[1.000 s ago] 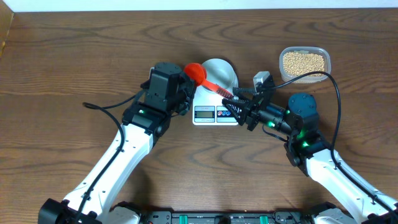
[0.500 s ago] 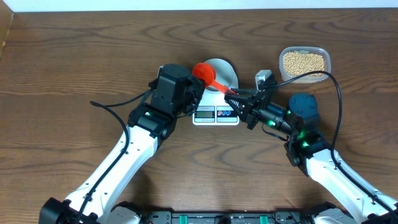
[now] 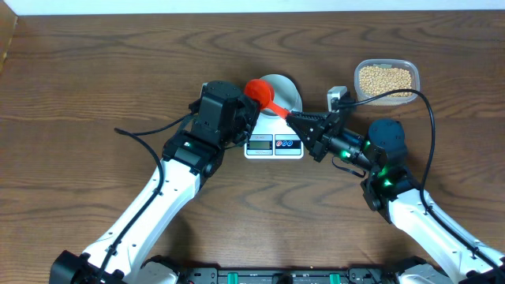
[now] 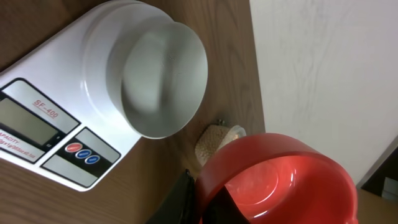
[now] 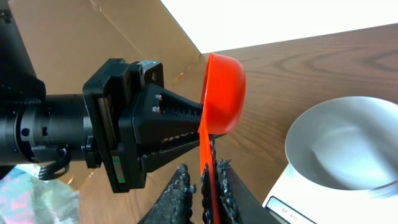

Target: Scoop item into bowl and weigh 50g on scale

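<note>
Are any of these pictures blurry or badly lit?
Overhead: sharp, evenly lit, soft shadows. Left wrist: the red scoop near the lens looks soft, the scale clearer. Right wrist: bright strip above the table washed out white; bowl slightly soft.

The left arm (image 3: 170, 177) stretches from the near left toward the middle, and the left gripper (image 3: 248, 109) is clamped tight on the cup of a red scoop (image 3: 257, 91). The right arm (image 3: 410, 209) comes in from the near right, wrist pointing left (almost level). The right gripper (image 3: 304, 125) is closing on the scoop's handle, toothed fingers (image 5: 180, 186) on either side.
</note>
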